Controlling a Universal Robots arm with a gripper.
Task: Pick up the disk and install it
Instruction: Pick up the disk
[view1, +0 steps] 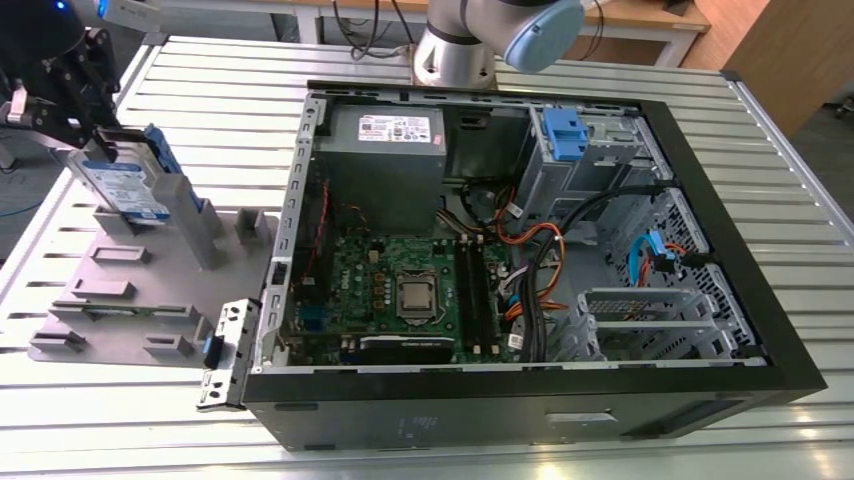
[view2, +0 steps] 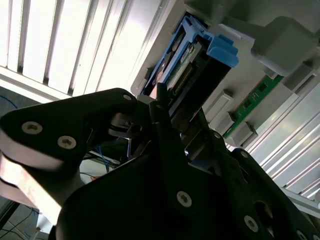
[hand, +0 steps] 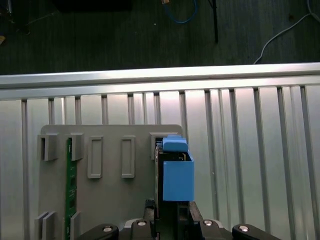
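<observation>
Black gripper (view1: 104, 138), exterior view: clamped on top edge of silver blue-framed disk (view1: 130, 188), upright in grey plastic fixture (view1: 147, 295) beside open black computer case (view1: 534, 425). Second wrist view: fingers (view2: 159, 107) apparently pinching disk's end. First wrist view: disk standing on fixture.

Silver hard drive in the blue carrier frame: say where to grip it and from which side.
Best grip the silver hard drive in its blue carrier frame by its upper end, from above, pinching across its broad faces. It stands on edge in the grey slotted holder, lower edge seated, upper end free.
</observation>
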